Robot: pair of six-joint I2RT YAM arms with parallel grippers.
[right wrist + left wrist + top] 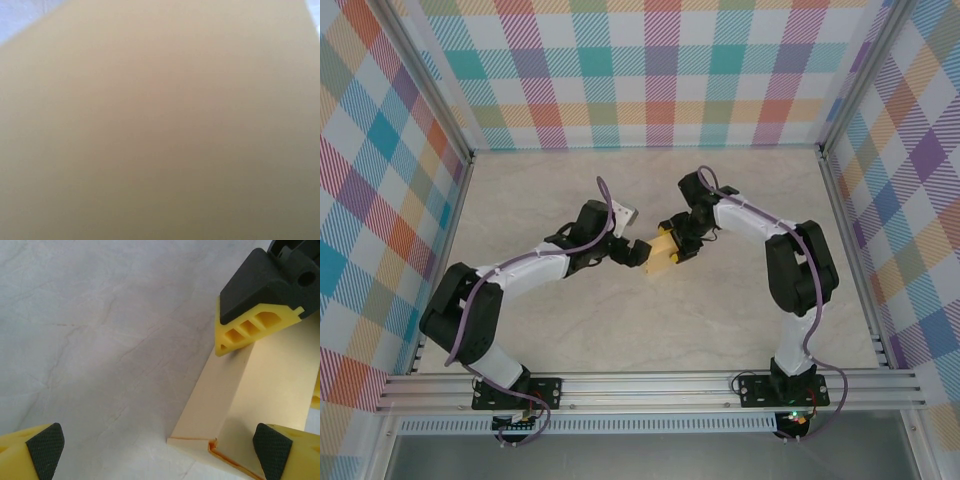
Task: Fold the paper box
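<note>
The paper box is pale yellow-orange card, partly folded, lying mid-table between both arms. In the left wrist view the paper box shows a raised side wall, a folded corner and an orange edge. My left gripper sits just left of it, open wide, its right finger over the card and its left finger over bare table. My right gripper is at the box's far right side. Its fingers grip the box from both sides. Blurred card hides its jaws.
The marble-patterned table is fenced by checkered walls on three sides. An aluminium rail with both arm bases runs along the near edge. Bare table lies left of the box.
</note>
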